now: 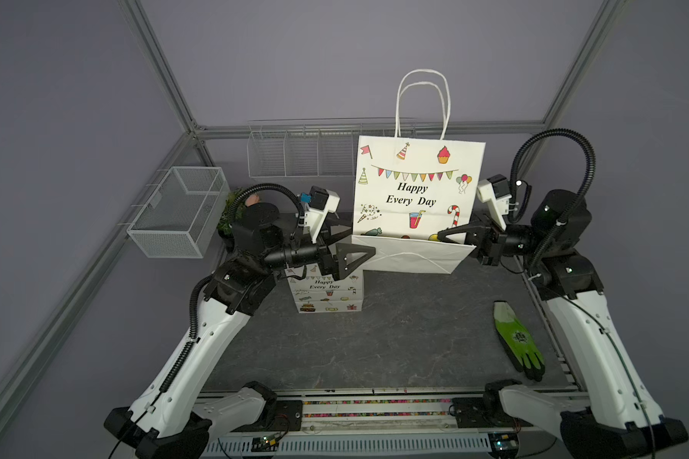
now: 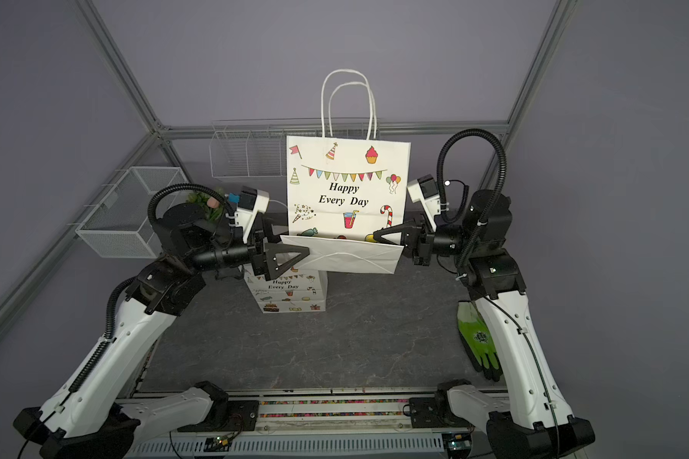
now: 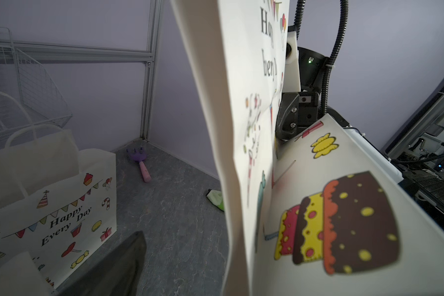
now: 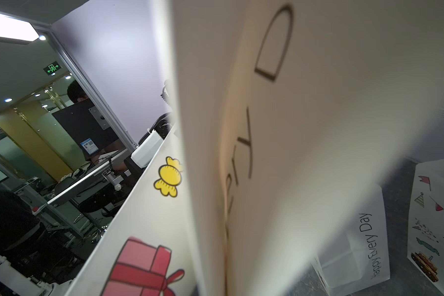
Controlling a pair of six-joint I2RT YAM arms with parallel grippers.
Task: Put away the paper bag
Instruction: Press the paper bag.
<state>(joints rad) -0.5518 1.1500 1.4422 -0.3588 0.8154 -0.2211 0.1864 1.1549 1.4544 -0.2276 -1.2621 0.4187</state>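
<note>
Holding the paper bag aloft over the surface with the right hand pinched on its lower edge, left hand spread wide at the opposite corner. Could twist, slip or tear from 1 lone pinch.

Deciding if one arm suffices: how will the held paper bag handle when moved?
Probably light and fairly stiff: the paper bag stands upright with only the right gripper shut on its lower edge. It may hinge where its bottom flap folds forward.

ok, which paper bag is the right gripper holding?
The big bag, handles up, pinched at its lower corner by the right gripper; the other two bags sit on the table.
</note>
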